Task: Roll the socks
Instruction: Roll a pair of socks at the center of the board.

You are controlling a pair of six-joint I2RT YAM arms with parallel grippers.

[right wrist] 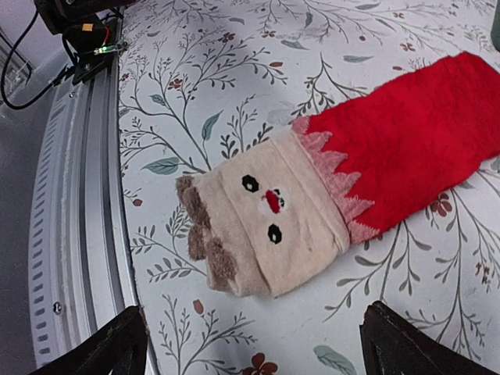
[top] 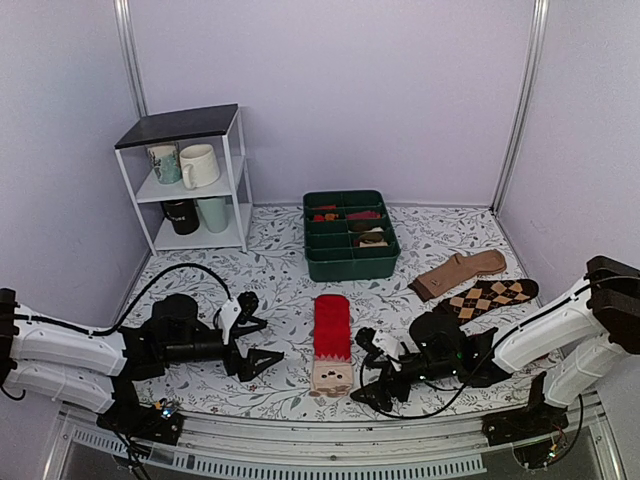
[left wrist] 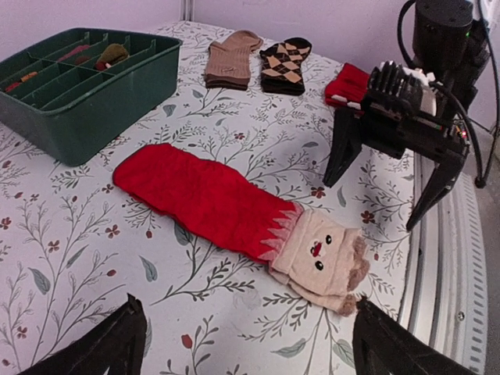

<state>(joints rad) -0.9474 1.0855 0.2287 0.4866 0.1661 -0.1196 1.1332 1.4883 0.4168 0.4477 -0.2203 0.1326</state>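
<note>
socks [top: 331,345] lie flat and stacked on the table [top: 280,290] between the arms, beige end nearest the bases. left gripper [top: 272,340] and right gripper [top: 360,368] have fingers spread, empty, just beside the socks. looks like the approach step, and next move probably needs a pinch on the beige end to start the roll.

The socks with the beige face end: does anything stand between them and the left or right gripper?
Nothing visible does. The socks lie flat, and only bare patterned tablecloth separates them from the open left gripper and the open right gripper. The green tray sits farther back.
</note>
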